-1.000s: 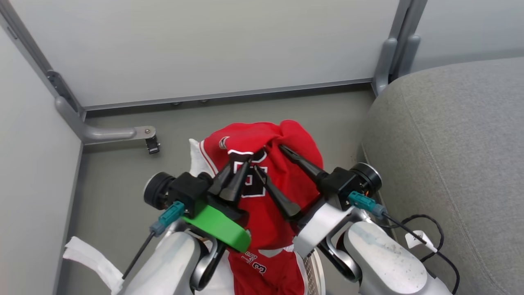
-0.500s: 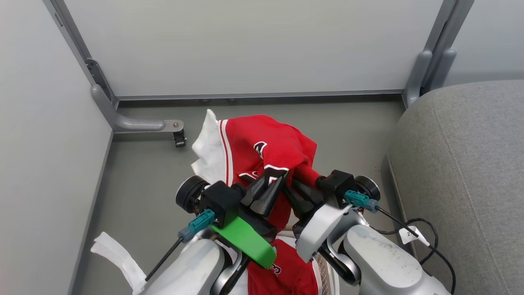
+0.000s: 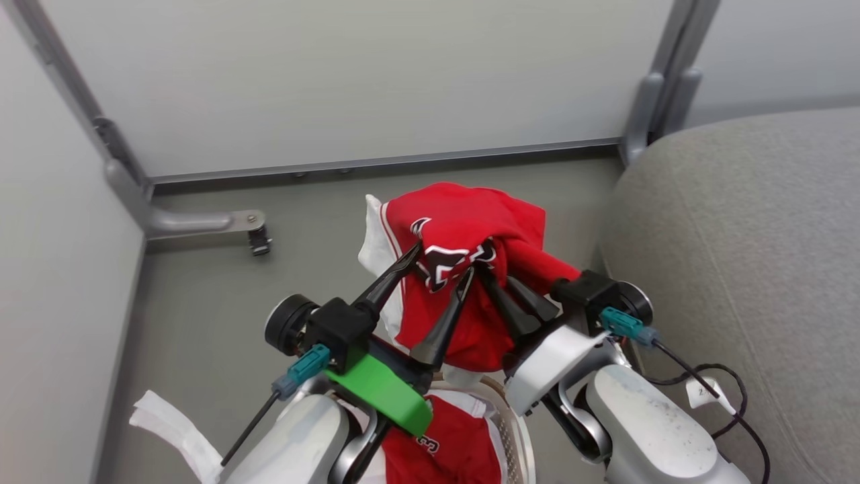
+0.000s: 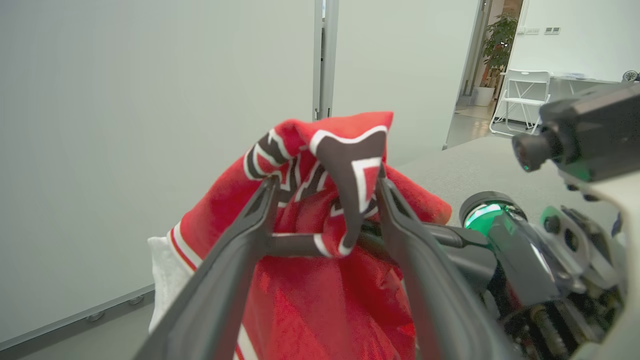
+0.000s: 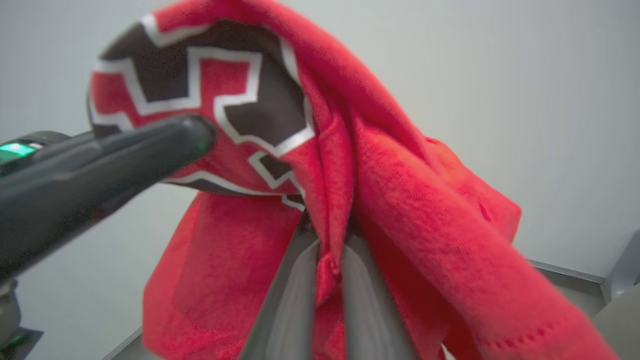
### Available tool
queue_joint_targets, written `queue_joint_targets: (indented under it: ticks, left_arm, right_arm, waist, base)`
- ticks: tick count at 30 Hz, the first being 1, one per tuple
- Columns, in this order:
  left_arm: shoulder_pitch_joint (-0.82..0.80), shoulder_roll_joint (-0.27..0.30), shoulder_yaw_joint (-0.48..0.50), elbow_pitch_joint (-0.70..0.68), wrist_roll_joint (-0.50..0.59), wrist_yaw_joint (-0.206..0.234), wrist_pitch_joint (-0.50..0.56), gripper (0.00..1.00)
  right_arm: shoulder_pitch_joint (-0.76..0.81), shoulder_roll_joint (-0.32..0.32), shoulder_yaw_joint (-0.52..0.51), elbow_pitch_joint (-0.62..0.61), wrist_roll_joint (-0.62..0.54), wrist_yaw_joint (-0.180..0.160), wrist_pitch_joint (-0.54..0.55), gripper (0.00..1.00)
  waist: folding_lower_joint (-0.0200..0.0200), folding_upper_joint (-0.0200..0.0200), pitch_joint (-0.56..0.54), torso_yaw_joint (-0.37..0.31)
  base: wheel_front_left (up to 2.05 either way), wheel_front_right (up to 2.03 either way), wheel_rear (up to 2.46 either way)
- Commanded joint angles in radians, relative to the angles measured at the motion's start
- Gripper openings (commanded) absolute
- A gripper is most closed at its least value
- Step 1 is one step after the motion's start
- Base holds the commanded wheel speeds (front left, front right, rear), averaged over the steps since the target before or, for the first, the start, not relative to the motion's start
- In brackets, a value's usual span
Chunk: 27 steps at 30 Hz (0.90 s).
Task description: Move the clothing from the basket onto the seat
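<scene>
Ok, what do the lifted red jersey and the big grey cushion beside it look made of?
The red jersey with black-and-white numerals looks like soft, matt knit fabric, probably synthetic: it drapes limply and shows fine fuzzy texture close up. The large grey sofa cushion looks like matt woven upholstery cloth: visible weave and a stitched seam.

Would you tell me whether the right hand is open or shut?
Shut: the right hand pinches a fold of the red clothing between its two fingers, which stand almost touching in the right wrist view.
</scene>
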Motion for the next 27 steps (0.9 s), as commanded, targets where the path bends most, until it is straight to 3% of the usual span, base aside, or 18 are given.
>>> queue_joint_targets:
  ticks: [1, 10, 16, 21, 27]
  left_arm:
    - [0.016, 0.008, 0.007, 0.006, 0.008, 0.000, -0.003, 1.00]
    - [0.049, 0.021, 0.057, 0.015, 0.031, 0.000, -0.003, 1.00]
    - [0.052, 0.029, 0.057, 0.012, 0.038, 0.000, -0.003, 1.00]
    - [0.050, 0.041, 0.048, 0.011, 0.040, 0.000, -0.003, 1.00]
    - [0.023, 0.071, 0.024, 0.005, 0.037, 0.000, -0.003, 1.00]
  right_arm:
    - [0.024, -0.004, -0.019, -0.014, -0.013, -0.001, -0.001, 0.00]
    - [0.089, -0.003, -0.100, -0.075, -0.078, -0.001, -0.001, 0.00]
    - [0.123, -0.003, -0.148, -0.112, -0.106, -0.001, -0.001, 0.00]
    - [0.117, -0.003, -0.174, -0.118, -0.145, -0.001, -0.001, 0.00]
    - [0.046, -0.002, -0.267, -0.110, -0.232, -0.001, -0.001, 0.00]
  waist:
    - [0.0000, 0.0000, 0.010, -0.081]
    - [0.0000, 0.0000, 0.050, -0.347]
    - [0.0000, 0.0000, 0.088, -0.475]
    - [0.0000, 0.0000, 0.130, -0.528]
    - [0.0000, 0.0000, 0.205, -0.523]
  base:
    - [0.00, 0.00, 0.00]
    - [0.00, 0.00, 0.00]
    - [0.00, 0.00, 0.00]
    - [0.00, 0.00, 0.00]
    - [0.00, 0.00, 0.00]
